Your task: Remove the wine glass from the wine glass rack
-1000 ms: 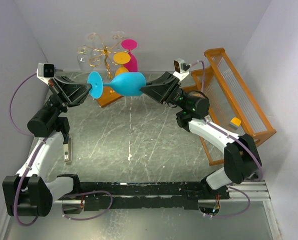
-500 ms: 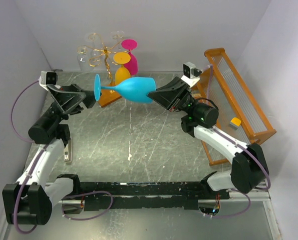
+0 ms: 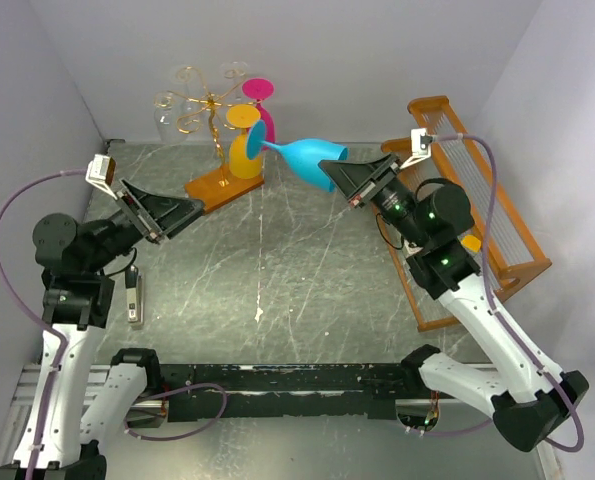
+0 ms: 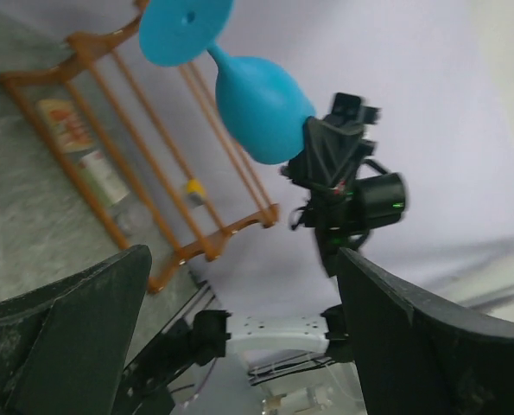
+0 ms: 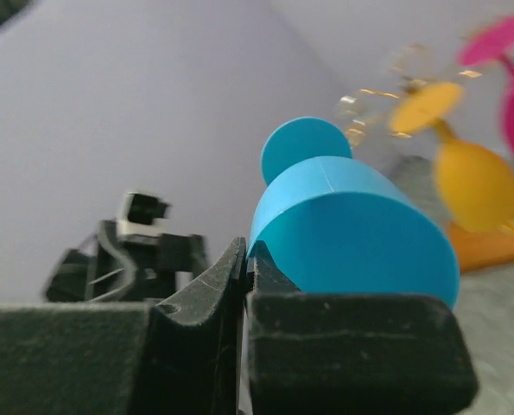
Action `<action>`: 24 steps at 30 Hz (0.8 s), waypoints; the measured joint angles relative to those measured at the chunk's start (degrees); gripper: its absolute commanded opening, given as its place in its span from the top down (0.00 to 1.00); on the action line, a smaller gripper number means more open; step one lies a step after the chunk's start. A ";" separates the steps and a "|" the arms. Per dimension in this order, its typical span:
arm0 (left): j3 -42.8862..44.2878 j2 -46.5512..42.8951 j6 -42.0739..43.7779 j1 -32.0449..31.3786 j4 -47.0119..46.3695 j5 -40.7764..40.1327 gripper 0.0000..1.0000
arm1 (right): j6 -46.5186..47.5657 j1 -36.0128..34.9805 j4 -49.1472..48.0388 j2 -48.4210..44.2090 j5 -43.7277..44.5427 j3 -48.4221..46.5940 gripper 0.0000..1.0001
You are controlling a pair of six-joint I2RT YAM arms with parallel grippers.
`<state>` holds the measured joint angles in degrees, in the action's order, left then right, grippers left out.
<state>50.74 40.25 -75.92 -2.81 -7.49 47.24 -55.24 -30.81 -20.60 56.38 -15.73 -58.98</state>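
The blue wine glass (image 3: 302,158) lies on its side in the air, foot toward the rack, just right of it. My right gripper (image 3: 342,178) is shut on the rim of its bowl (image 5: 360,233), the wall pinched between the fingers (image 5: 196,298). The wine glass rack (image 3: 209,110), gold wire on an orange-brown wooden base (image 3: 224,187), stands at the back left with a yellow glass (image 3: 245,150) and a pink glass (image 3: 260,92) on it. My left gripper (image 3: 182,212) is open and empty, left of the base; its wrist view shows the blue glass (image 4: 261,99) well beyond the fingers.
A larger orange wooden-framed rack (image 3: 477,190) with clear slats lies along the right wall, close behind the right arm. A clear glass (image 3: 165,122) hangs at the gold rack's left side. A small dark tool (image 3: 134,300) lies on the table by the left arm.
My left gripper opened, let go of the blue glass's foot and moved down. The right gripper shut on the bowl's rim and carried the glass to the right.
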 measured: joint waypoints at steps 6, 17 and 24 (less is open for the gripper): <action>6.95 3.43 14.27 0.00 23.56 -3.61 0.04 | 13.16 0.00 28.55 2.60 9.20 -8.17 1.00; 4.11 -0.79 29.64 0.00 34.60 -10.69 0.05 | 33.11 0.07 58.51 14.27 22.62 -14.47 1.00; 6.51 -0.02 34.62 -0.02 41.03 -12.04 0.05 | 36.57 0.72 67.41 24.79 24.72 -24.72 1.00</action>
<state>57.25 40.23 -41.30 -2.83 33.54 35.20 -18.68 -30.09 46.81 81.17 8.99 -83.70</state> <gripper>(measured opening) 0.953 0.010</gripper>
